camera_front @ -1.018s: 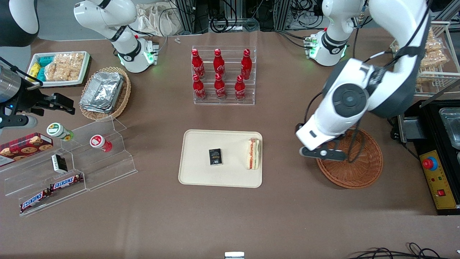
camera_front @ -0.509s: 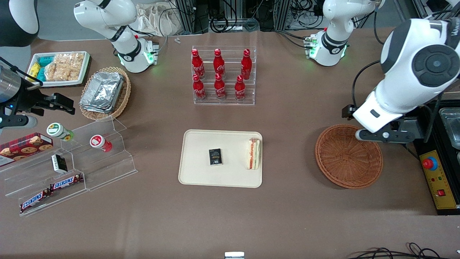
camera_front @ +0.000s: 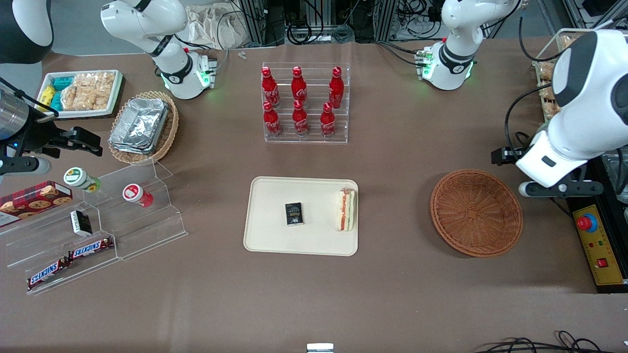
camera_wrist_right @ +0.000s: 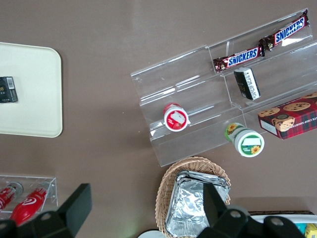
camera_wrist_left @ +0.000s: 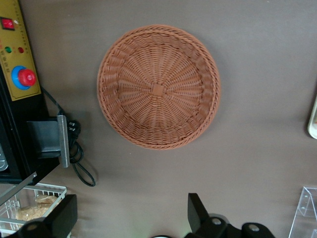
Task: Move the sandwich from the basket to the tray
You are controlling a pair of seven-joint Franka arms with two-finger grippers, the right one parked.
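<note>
The hand [camera_wrist_left: 131, 218] hangs high above the worktop [camera_front: 392, 294], out past the rim of the basket [camera_front: 476, 213] at the working arm's end; its two fingers [camera_wrist_left: 63, 216] stand wide apart with nothing between them. Taking the basket as the landmark: it is empty, only bare weave showing. Just beside the basket, away from the tray, sits a yellow control box [camera_front: 595, 242] with a red button. Well apart from the basket, toward the parked arm's end, lies the tray [camera_front: 267, 235], and the sandwich [camera_front: 345, 210] rests on it against the tray edge nearest the basket, its red and green filling facing up. A small black box [camera_front: 294, 214] lies near the middle of the tray, clear of the sandwich. With the sandwich on the tray and the hand free, the task looks done. As for handling, the sandwich is probably light and soft, and the clear wrap likely slick, so a hard squeeze would crush the bread. I would judge the best hold to be across the two flat bread faces, near the thick middle of the wedge, with gentle pressure.
</note>
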